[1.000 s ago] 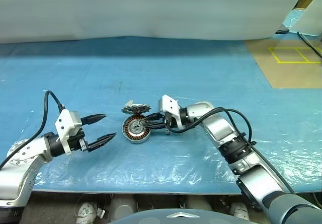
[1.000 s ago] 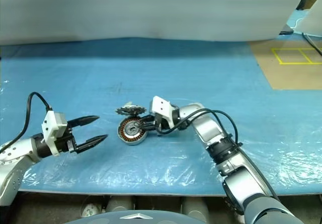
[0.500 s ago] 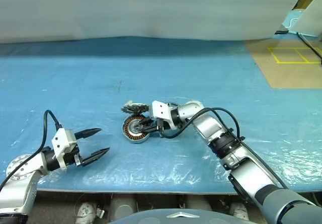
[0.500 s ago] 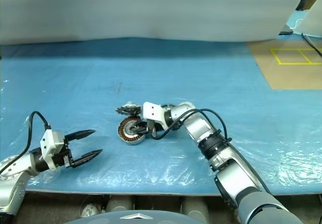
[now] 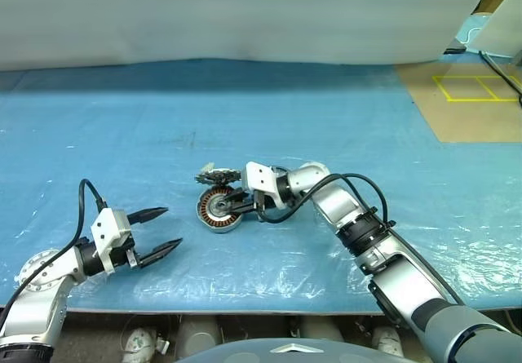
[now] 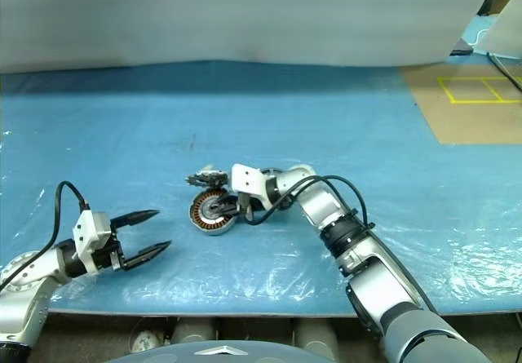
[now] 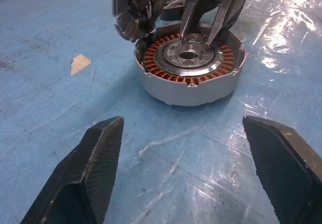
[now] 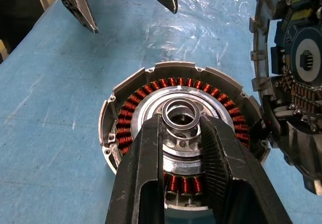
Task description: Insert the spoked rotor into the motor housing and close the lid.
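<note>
The right gripper (image 8: 183, 128) pinches the silver hub of the housing (image 7: 188, 65) on the blue sheet (image 5: 245, 110). The left gripper (image 5: 160, 231) stands spread nearby, holding nothing. No writing is readable.

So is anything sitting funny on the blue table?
Yes. The toothed, round silvery-grey lid isn't lying flat: it stands on edge, leaning against the round copper-wound motor housing. The housing is open, and the right end effector has its black fingers around the silver hub in its middle.
</note>
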Controlling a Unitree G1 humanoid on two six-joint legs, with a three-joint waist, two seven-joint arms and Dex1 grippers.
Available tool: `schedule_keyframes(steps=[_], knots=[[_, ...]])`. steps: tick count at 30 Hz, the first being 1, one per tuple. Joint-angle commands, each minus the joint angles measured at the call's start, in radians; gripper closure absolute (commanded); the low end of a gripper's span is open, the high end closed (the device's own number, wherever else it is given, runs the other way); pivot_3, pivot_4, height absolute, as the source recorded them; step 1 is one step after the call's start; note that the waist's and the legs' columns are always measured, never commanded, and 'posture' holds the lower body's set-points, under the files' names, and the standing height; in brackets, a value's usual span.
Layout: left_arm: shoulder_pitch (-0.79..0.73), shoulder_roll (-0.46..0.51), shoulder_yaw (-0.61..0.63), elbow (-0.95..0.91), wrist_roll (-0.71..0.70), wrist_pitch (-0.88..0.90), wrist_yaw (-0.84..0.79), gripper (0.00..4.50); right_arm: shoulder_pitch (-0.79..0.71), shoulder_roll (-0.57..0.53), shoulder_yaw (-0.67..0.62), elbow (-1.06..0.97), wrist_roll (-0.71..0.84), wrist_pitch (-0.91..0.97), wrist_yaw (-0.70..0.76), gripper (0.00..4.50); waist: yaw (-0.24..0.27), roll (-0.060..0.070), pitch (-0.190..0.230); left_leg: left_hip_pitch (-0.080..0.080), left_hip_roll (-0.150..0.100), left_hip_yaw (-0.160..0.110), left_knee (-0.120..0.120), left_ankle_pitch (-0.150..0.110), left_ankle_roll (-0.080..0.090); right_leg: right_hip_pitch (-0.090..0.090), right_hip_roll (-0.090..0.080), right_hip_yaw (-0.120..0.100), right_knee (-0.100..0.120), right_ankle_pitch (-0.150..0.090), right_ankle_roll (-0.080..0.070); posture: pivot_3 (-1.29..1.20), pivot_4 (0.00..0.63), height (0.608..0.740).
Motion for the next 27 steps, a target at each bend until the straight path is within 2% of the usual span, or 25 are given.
schedule_keyframes(steps=[1, 11, 27], knots=[[0.0, -0.004, 0.003, 0.006, -0.001, -0.029, -0.004, 0.52, -0.026, 0.014, -0.017, -0.005, 0.008, -0.009, 0.001, 3.84, 0.0, 0.0, 0.0, 0.0, 0.0, 0.0, 0.0, 0.0, 0.0, 0.0, 0.0, 0.0, 0.0, 0.0, 0.0, 0.0, 0.15, 0.74], [-0.009, -0.004, 0.0, 0.027, 0.0, -0.043, -0.008, 0.52, -0.038, 0.023, -0.01, 0.055, -0.03, -0.043, -0.023, 3.84, 0.0, 0.0, 0.0, 0.0, 0.0, 0.001, 0.0, 0.0, 0.0, 0.0, 0.0, 0.0, 0.0, 0.0, 0.0, 0.0, 0.15, 0.74], [-0.04, -0.004, -0.018, 0.066, 0.015, -0.068, -0.023, 0.52, -0.029, 0.017, -0.004, 0.041, -0.037, -0.028, -0.011, 3.84, 0.0, 0.0, 0.0, 0.001, 0.0, 0.001, 0.001, 0.0, 0.0, 0.0, 0.0, 0.001, 0.002, 0.0, 0.0, 0.0, 0.15, 0.74]])
